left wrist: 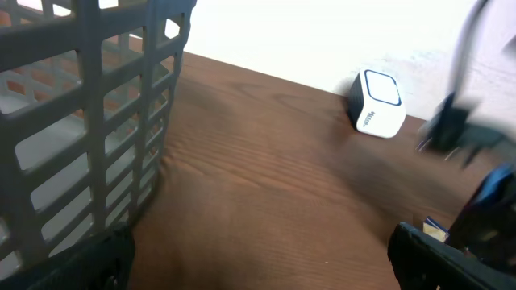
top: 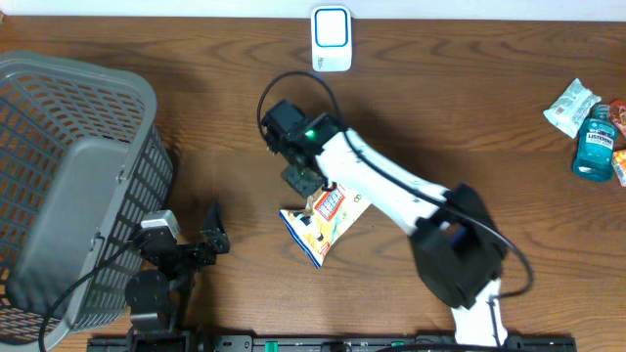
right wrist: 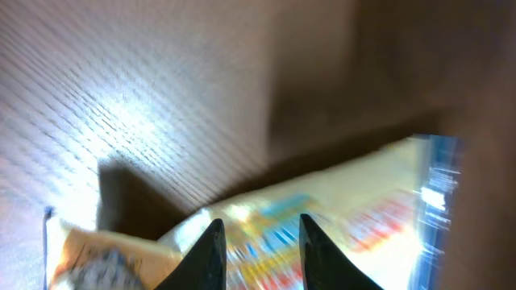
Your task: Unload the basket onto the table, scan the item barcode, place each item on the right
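On woodgrain table (top: 469, 88), right hand (right wrist: 260, 229) narrow over glossy crinkled pouch (top: 328, 220); left hand (left wrist: 258, 256) wide.

Only legible print: "LISTERINE" on the blue bottle (top: 595, 145), far right edge. Lettering on the snack bag (top: 323, 220) is too blurred to read. Small print on the white scanner (left wrist: 377, 103) side, same.

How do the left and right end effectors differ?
The left end effector has its fingers spread wide, nothing between; the right end effector has them close together. Left hangs over bare brown wooden table beside the grey plastic mesh basket; right straddles the yellow printed snack bag. Both have dark fingers.
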Controlling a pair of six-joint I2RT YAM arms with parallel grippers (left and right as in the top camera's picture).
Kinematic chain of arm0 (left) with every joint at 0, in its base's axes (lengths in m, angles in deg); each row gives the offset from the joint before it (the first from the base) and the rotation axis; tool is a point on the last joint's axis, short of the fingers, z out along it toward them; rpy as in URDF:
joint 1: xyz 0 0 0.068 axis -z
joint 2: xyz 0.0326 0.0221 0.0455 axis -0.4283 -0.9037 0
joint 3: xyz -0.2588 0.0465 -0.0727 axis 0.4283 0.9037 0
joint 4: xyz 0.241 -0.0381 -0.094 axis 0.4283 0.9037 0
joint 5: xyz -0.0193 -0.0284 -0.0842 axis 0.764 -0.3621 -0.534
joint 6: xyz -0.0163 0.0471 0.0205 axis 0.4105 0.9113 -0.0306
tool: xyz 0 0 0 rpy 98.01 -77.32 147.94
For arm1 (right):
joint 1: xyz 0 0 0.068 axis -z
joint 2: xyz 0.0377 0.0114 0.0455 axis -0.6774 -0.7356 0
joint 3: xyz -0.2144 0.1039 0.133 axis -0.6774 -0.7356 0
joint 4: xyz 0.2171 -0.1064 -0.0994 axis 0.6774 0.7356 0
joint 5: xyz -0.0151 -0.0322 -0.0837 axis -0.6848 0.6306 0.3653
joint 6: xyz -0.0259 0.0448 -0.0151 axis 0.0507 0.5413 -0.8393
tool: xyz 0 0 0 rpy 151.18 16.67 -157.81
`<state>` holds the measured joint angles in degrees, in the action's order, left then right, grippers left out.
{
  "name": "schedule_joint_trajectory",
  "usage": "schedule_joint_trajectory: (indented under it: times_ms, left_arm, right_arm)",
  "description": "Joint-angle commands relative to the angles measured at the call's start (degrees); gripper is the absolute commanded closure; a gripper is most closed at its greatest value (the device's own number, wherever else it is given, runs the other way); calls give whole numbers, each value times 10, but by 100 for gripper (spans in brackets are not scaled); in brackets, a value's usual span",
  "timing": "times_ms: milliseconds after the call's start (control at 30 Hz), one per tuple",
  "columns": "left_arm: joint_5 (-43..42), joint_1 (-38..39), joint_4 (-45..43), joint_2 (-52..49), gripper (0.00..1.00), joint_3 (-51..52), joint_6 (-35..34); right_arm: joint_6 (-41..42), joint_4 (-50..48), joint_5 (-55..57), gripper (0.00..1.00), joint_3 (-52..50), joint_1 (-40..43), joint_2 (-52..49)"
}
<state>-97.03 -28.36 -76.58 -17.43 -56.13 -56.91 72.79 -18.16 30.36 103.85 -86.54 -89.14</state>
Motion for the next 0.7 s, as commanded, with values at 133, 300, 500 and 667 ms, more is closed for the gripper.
schedule_joint_trajectory:
  times_ms: [133,300,500,667]
  left_arm:
    - [-10,-1,14,0,0,9,1]
    - [-9,-1,14,0,0,9,1]
    - [-9,-1,14,0,0,9,1]
    - [-9,-1,14,0,0,9,1]
  right_arm:
    - [70,34,-125,82,4,-1,195]
    - [81,85,-143,89,-13,-13,188]
    - [125,24,-143,88,-128,-13,131]
    - [133,-31,-101,92,-177,-2,67]
